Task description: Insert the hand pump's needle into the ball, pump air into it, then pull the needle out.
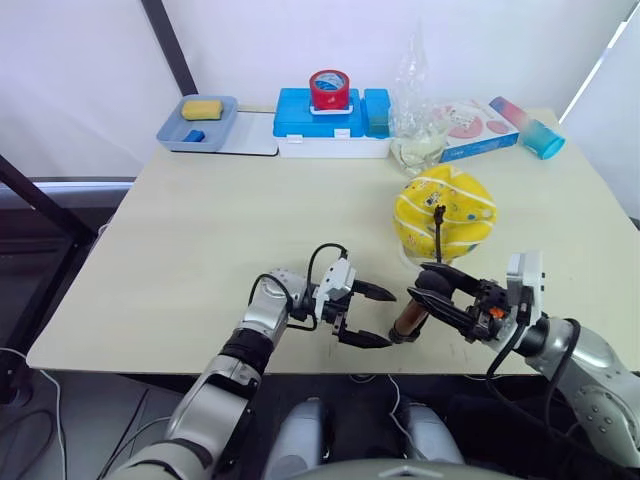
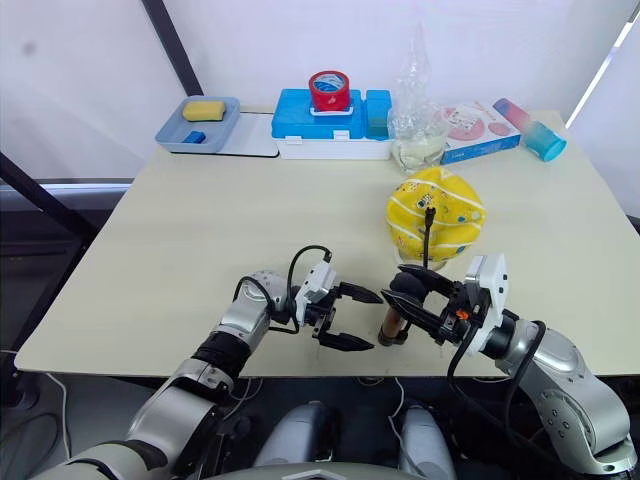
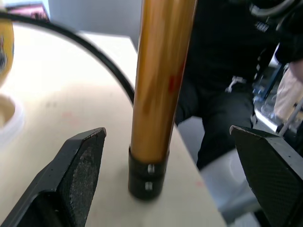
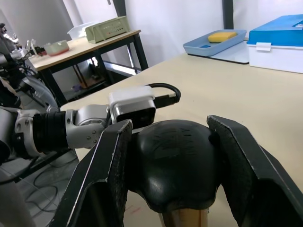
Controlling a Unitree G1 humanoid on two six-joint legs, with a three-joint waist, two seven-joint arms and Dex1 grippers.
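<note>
Head view: hand pump [image 1: 411, 318] upright near bench [image 1: 200, 250] front edge, hose up to dented yellow ball [image 1: 445, 212].
Left wrist: left gripper [image 3: 165, 184] wide, straddling pump barrel, not touching.
Right wrist: right gripper [image 4: 173, 161] clamped on pump's black handle.

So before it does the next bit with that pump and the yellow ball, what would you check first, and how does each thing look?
1. Right gripper closed around the hand pump handle: ok.
2. Pump standing upright on the table: ok.
3. Left gripper open, a finger on each side of the pump's barrel, not touching: ok.
4. Hose reaching the ball: ok.
5. Needle fully in the valve: cannot tell.
6. Ball round: not ok, it looks dented.
</note>
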